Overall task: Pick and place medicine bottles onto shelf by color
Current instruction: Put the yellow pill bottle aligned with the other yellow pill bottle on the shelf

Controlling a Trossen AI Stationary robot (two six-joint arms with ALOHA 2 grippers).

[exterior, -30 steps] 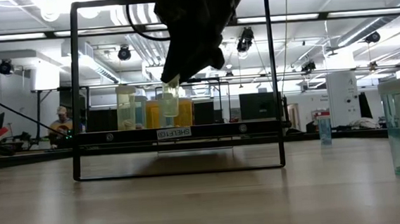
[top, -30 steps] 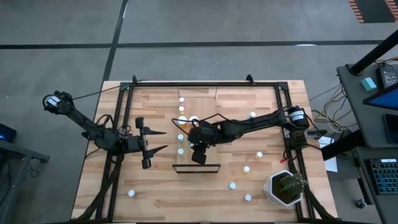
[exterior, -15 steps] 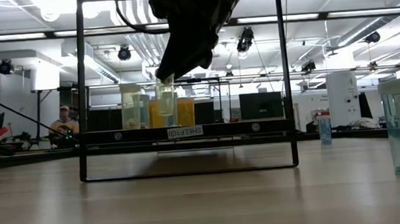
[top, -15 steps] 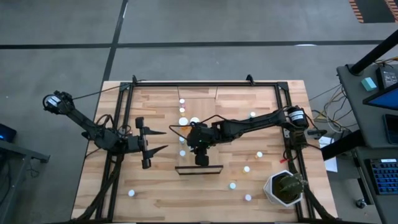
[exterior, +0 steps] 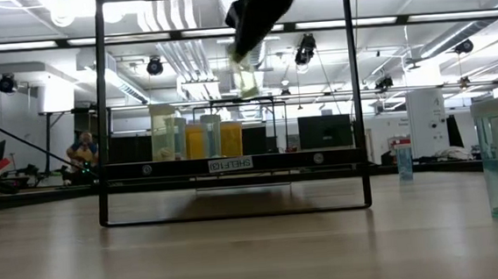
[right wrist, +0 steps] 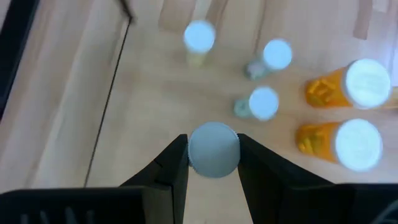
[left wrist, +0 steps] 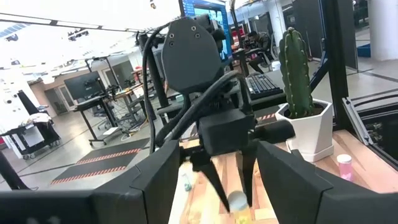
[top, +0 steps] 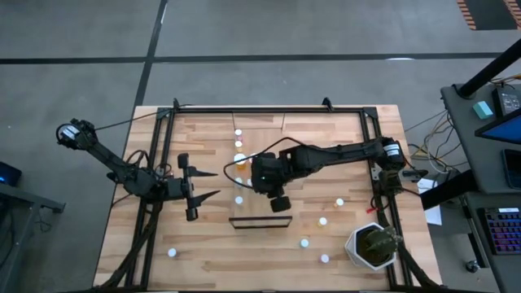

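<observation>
The wooden table carries the shelf, a long light plank with a dark metal rail at its near end, and I use this shelf as the landmark. The right arm reaches from the right side of the table to the shelf, and the right gripper hangs above the plank, raised high. Its fingers are closed on a small bottle with a white cap, which is held in the air above the shelf and does not touch it. In the low view this bottle looks pale and sits well above the row of bottles on the shelf. The left arm waits beside the shelf on its left, and the left gripper points toward the shelf with its jaws half open and nothing between them. At the near right corner of the table stands a cactus in a white pot. On the shelf two larger orange bottles stand side by side, and next to them three smaller pale bottles. More small bottles are scattered on the table to the right of the shelf, and one white cap lies to its left near the table's front edge.
</observation>
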